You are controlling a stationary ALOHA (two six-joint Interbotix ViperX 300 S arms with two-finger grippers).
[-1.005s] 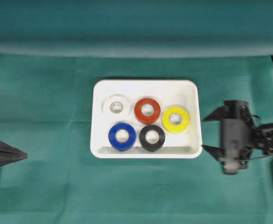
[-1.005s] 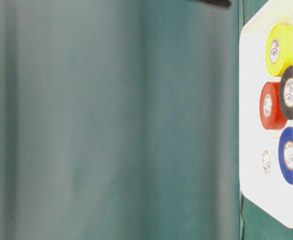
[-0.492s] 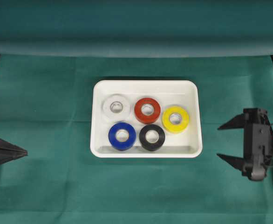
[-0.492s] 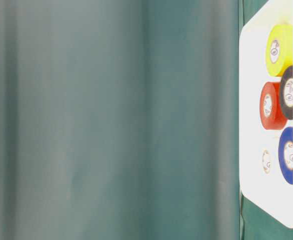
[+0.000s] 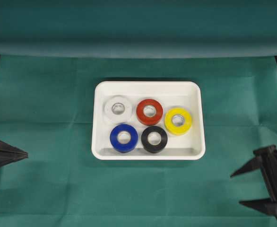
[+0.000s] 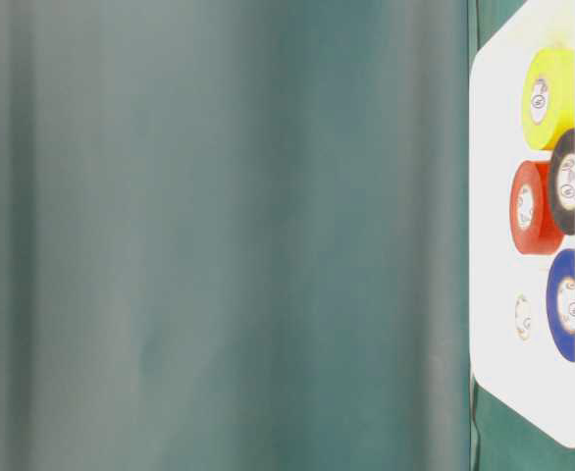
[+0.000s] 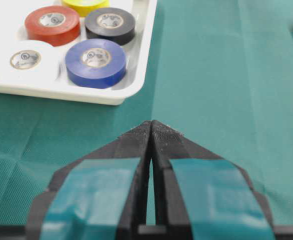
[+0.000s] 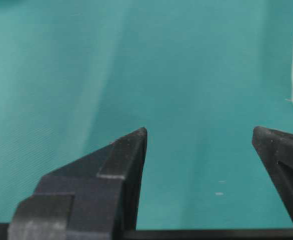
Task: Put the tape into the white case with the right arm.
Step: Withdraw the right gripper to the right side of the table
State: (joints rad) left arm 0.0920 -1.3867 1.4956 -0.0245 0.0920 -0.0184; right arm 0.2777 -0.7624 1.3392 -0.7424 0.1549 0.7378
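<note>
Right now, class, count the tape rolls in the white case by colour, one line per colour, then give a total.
White tape roll: 1
Red tape roll: 1
Yellow tape roll: 1
Blue tape roll: 1
Black tape roll: 1
Total: 5 rolls, all lying flat inside the white case.

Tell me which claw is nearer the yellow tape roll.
Right. The right claw sits open off the white case's lower right corner; the left claw, shut, is further from the yellow tape roll.
</note>
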